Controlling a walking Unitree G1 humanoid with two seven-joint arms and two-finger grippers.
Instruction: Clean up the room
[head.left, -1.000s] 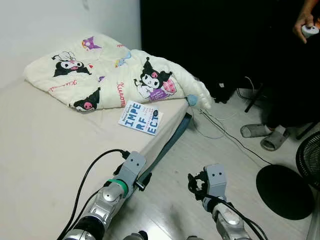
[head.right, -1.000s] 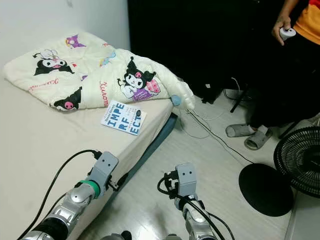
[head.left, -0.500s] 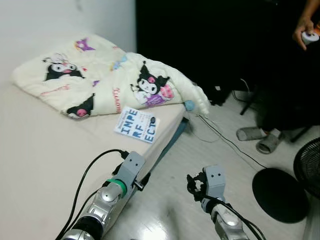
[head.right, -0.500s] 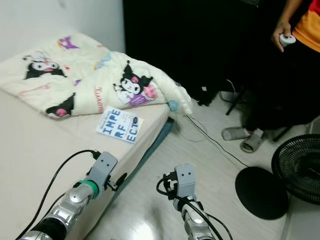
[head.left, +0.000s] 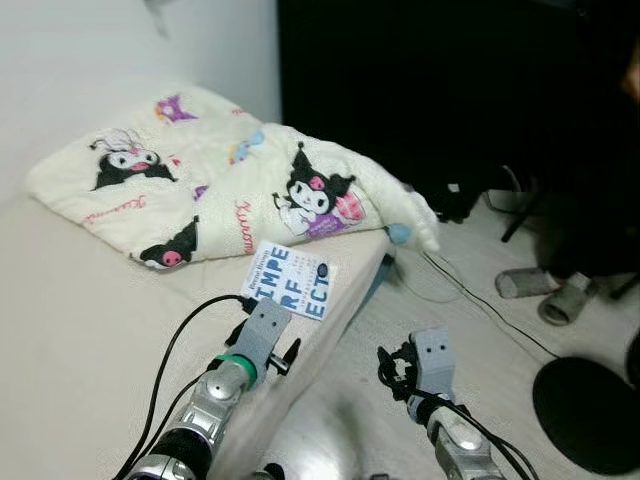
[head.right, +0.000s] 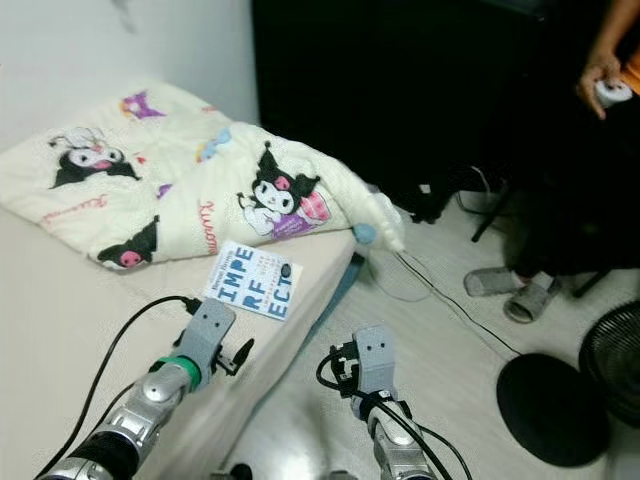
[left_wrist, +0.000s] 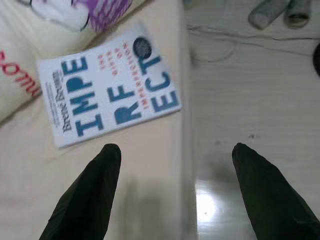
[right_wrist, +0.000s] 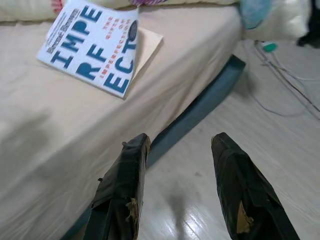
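While a person (head.right: 590, 150) in dark clothes stands off to the robot's right holding a small white controller (head.right: 610, 92), the robot faces the corner of a low bed (head.left: 70, 330) covered in a smooth beige sheet. A white paperback book (head.left: 291, 281) with large blue block lettering lies flat on the sheet, close to the mattress edge and just beside a puffy cream quilt (head.left: 200, 190) printed with black-and-pink cartoon characters. The quilt is bunched in soft folds, one end drooping over the bed's corner toward the floor.

The left gripper (left_wrist: 175, 165) hangs above the mattress edge a little short of the book, its two tapered black fingers (left_wrist: 95, 185) spread wide apart with nothing between them. The right gripper (right_wrist: 175, 175) is held over the pale, glossy wood-look floor (head.right: 440, 330) beside the bed, its own black fingers (right_wrist: 125, 185) likewise parted and empty; a blue-grey strip of bed base (right_wrist: 200, 110) shows below the sheet.

Thin cables (head.left: 480, 300) trail across the floor toward a dark recess. A round black disc (head.right: 550, 405) lies flat on the floor at the right, by the curved wire grille of a fan (head.right: 612, 360). The person's feet wear grey slippers (head.right: 510, 292).
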